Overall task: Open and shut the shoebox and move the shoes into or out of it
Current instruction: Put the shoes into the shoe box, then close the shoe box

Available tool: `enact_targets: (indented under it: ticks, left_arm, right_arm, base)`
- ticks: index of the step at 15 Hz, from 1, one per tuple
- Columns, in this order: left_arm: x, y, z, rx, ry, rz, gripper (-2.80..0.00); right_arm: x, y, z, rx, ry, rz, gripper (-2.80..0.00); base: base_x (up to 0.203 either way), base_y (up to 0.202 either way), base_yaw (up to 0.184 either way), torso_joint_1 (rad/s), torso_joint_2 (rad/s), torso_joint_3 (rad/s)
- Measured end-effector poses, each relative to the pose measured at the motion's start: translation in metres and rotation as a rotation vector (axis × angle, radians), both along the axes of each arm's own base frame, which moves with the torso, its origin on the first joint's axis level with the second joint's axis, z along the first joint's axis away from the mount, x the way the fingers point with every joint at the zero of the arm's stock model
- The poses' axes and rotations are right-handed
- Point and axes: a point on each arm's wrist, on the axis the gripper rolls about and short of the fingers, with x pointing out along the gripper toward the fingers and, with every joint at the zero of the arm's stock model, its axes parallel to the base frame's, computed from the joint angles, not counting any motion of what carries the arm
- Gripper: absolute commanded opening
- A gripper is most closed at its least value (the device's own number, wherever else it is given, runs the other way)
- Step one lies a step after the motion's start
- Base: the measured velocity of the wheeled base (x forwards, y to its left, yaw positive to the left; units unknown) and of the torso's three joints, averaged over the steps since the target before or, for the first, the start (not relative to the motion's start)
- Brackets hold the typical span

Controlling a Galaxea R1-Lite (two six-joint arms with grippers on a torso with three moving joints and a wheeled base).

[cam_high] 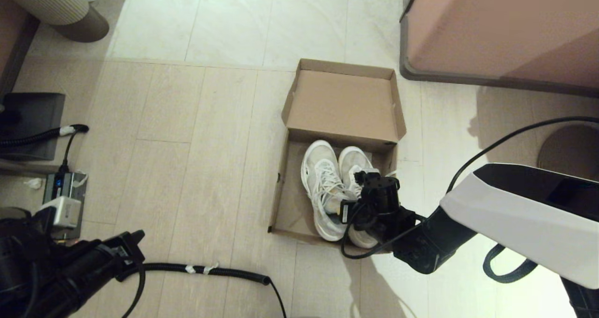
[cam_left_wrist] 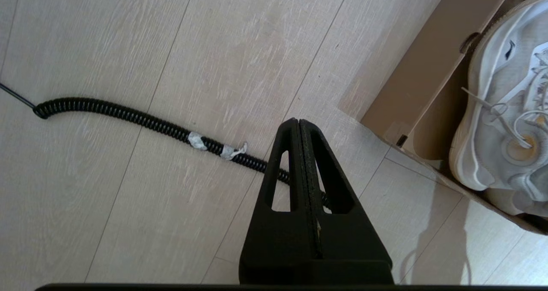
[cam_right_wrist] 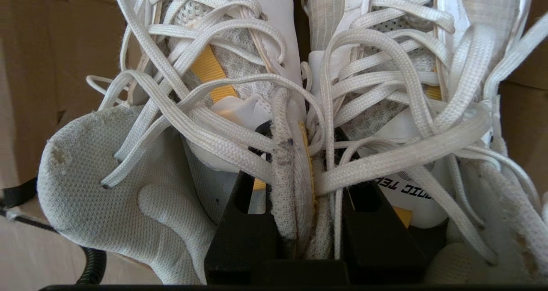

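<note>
- Floor [cam_high: 196, 135] of pale wood-look planks, meeting light tiles farther from the robot, fills the scene; a large pinkish-brown cabinet [cam_high: 505, 28] stands at the far right and a ribbed round bin [cam_high: 61, 4] at the far left.
- The shoebox [cam_high: 285, 187] sits on the floor just ahead of the robot, right of centre, its lid [cam_high: 344, 105] folded back flat on the far side with the bare inside facing up.
- The shoes [cam_high: 323, 187] lie side by side inside the shoebox, touching each other, toes pointing away from the robot toward the lid hinge, heels at the near wall; their long axis runs straight away from the robot.
- The right gripper [cam_high: 367, 180] reaches in over the shoes' openings; in the right wrist view its fingers [cam_right_wrist: 244, 227] pinch the two inner collars of the shoes together, with laces [cam_right_wrist: 385, 162] draped across them.
- The left gripper [cam_left_wrist: 298, 124] hangs high at the near left, over bare floor well apart from the shoebox, its fingers pressed together on nothing.
- A black coiled cable [cam_high: 210, 270] with white tape wraps lies on the floor between the left gripper and the shoebox's near corner.
- A power strip [cam_high: 63, 191] and a dark flat mat [cam_high: 32, 121] lie at the left edge.
</note>
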Motion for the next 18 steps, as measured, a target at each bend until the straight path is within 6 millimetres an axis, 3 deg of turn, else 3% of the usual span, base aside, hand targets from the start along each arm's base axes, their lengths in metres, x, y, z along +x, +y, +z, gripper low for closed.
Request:
enact_targets:
  ticks: [1, 7, 9, 10, 13, 18]
  left_arm:
    - [0.000, 0.000, 0.000, 0.001, 0.000, 0.000, -2.80]
    - [0.001, 0.000, 0.001, 0.011, -0.006, 0.022, -2.80]
    - [0.001, 0.001, 0.002, 0.016, -0.009, 0.026, -2.80]
    - [0.001, 0.001, 0.002, 0.017, -0.009, 0.026, -2.80]
    - [0.001, 0.000, 0.002, 0.019, -0.009, 0.031, -2.80]
    - [0.002, 0.001, 0.005, 0.025, -0.022, 0.052, -2.80]
  right_arm:
    - [-0.002, -0.001, 0.001, -0.004, 0.002, 0.002, 0.00]
    - [0.002, 0.000, -0.001, 0.002, 0.000, 0.001, 0.00]
    - [0.000, -0.002, 0.007, 0.013, -0.011, 0.002, 0.00]
    - [-0.005, -0.002, 0.016, 0.020, -0.022, 0.010, -2.80]
    - [-0.023, 0.006, 0.029, 0.029, -0.025, 0.049, -2.80]
    - [-0.047, 0.027, 0.019, 0.003, 0.015, 0.132, -2.80]
  base:
    - [0.000, 0.000, 0.000, 0.000, 0.00, 0.000]
    - [0.000, 0.000, 0.000, 0.000, 0.00, 0.000]
    - [0.000, 0.000, 0.000, 0.000, 0.00, 0.000]
    - [0.000, 0.000, 0.000, 0.000, 0.00, 0.000]
    - [0.000, 0.000, 0.000, 0.000, 0.00, 0.000]
    - [0.000, 0.000, 0.000, 0.000, 0.00, 0.000]
